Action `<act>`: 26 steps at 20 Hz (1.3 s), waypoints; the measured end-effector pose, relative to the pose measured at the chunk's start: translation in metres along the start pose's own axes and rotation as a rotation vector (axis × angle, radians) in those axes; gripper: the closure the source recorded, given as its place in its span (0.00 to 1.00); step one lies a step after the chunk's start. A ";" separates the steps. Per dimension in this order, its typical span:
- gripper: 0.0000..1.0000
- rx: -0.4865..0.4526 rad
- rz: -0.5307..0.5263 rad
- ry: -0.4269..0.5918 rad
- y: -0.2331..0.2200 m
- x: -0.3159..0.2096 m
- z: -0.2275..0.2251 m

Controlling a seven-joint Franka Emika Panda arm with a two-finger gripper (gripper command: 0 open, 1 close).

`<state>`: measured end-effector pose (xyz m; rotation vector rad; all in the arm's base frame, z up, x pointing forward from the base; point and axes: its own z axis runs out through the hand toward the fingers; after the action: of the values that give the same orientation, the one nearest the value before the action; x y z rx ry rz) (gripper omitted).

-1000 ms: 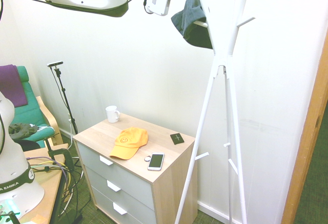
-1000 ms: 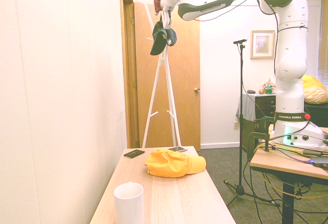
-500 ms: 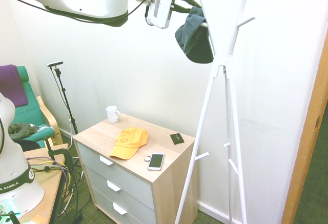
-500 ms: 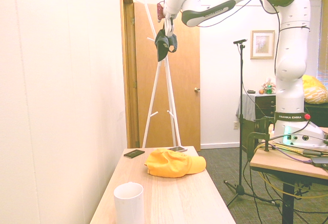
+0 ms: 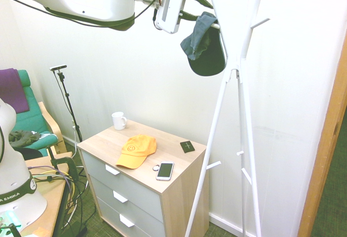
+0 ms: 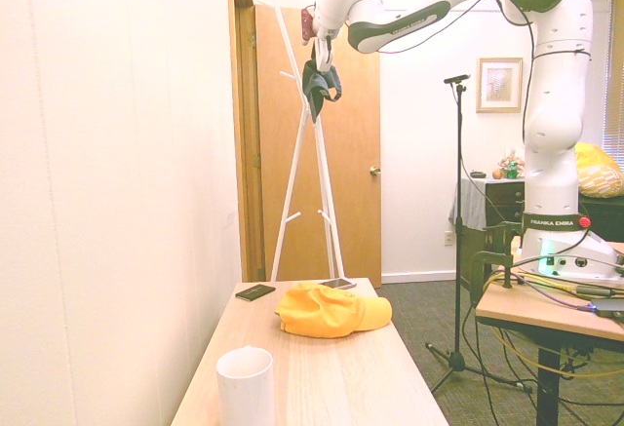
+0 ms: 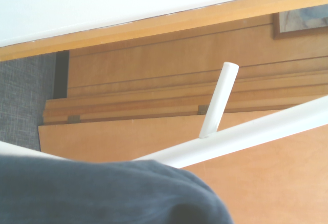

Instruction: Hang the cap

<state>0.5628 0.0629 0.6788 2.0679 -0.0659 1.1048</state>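
- Releasing step: cap (image 5: 204,46) draped over a peg of the coat stand (image 5: 236,69); gripper (image 5: 191,8) beside it, finger spacing indiscernible.
- Next move, judged: retreat without snagging fabric.

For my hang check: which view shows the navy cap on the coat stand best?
The first exterior view: the cap shows large, draped over a peg of the coat stand. In the second exterior view it is small and distant; the wrist view shows only blurred dark fabric.

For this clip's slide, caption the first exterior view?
Navy cap draped on a white coat rack peg, gripper beside it, above a dresser with a yellow cap.
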 end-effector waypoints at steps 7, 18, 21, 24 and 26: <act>0.00 -0.001 0.000 -0.002 0.001 -0.002 0.000; 0.00 0.000 0.003 -0.009 0.006 -0.008 0.009; 0.00 0.024 0.033 -0.023 0.009 -0.009 0.005; 0.00 0.087 0.098 -0.072 0.015 -0.007 -0.008; 0.00 0.146 0.133 -0.159 0.016 -0.008 -0.021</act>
<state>0.5372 0.0635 0.6895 2.3080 -0.2093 1.0480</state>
